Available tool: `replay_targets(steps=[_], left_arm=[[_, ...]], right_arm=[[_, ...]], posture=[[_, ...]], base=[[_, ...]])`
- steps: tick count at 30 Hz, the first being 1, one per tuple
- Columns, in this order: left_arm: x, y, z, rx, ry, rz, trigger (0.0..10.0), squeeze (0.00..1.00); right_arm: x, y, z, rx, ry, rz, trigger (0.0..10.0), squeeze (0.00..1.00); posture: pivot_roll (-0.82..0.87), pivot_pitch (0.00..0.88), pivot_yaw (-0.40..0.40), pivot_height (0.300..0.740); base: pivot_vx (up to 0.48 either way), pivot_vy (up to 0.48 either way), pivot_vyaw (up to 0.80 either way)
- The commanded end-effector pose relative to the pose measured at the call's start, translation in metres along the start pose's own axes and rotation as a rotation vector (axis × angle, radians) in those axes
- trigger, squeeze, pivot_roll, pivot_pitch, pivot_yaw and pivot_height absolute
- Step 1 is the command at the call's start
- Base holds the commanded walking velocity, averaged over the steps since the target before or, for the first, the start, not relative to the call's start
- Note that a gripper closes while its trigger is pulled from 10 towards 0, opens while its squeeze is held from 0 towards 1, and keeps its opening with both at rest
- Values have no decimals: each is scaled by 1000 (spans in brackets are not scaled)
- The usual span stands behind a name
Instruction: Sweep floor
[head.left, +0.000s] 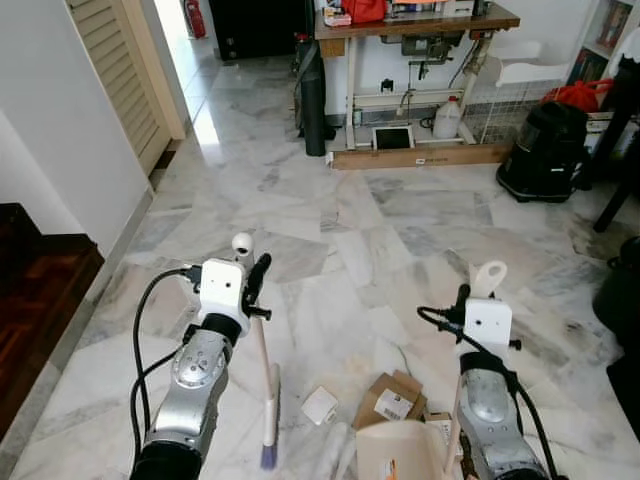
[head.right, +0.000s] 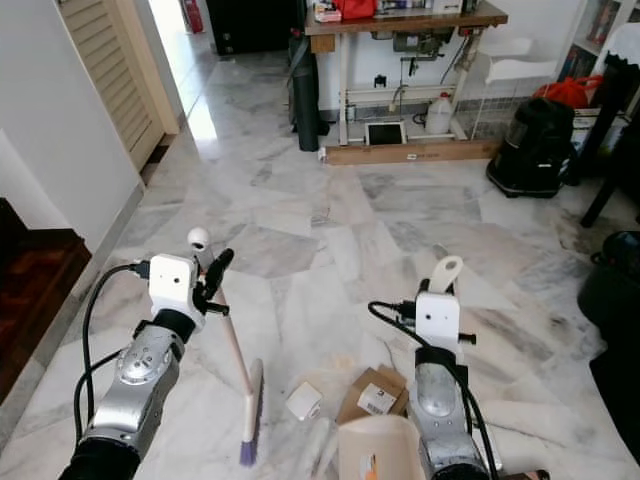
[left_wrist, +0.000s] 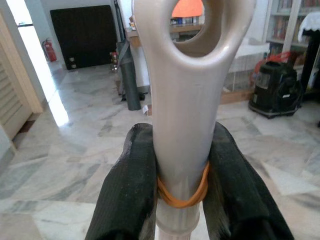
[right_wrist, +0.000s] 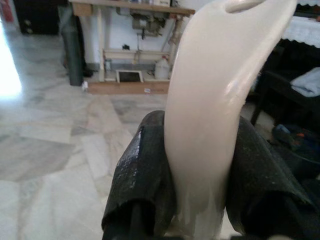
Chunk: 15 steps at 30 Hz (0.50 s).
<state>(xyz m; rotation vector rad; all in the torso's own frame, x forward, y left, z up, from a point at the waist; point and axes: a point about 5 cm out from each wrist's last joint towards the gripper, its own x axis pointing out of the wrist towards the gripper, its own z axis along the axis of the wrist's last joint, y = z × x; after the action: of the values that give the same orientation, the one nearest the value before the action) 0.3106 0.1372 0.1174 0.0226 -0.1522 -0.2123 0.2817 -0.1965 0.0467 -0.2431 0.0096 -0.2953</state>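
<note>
**Broom and dustpan held over marble floor**

The cream-handled broom (head.left: 266, 385) slants down to the grey marble floor (head.left: 400, 230), the left gripper (left_wrist: 182, 185) clamped on its handle. The right gripper (right_wrist: 200, 180) clamps the cream plastic dustpan (head.right: 375, 445) beside a crushed brown cardboard box (head.left: 392, 398).

Both claws, left (left_wrist: 182, 195) and right (right_wrist: 200, 200), clamped tight, arms forward.

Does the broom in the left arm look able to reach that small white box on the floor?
Probably yes. The broom head rests on bare floor just left of the small white box, with nothing between them; the dustpan sits to the right of the box.
</note>
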Motion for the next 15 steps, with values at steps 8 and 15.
replay_targets(steps=[8, 15], left_arm=[[6, 5, 10, -20, -29, 7, 10000, 0], [6, -3, 13, -58, -25, -45, 10000, 0]], right_arm=[[-2, -1, -2, -24, -5, -4, 10000, 0], [-16, -6, -25, -23, 98, -54, 10000, 0]], posture=[[86, 1, 77, 740], [100, 34, 85, 740]], base=[[0, 0, 0], [0, 0, 0]])
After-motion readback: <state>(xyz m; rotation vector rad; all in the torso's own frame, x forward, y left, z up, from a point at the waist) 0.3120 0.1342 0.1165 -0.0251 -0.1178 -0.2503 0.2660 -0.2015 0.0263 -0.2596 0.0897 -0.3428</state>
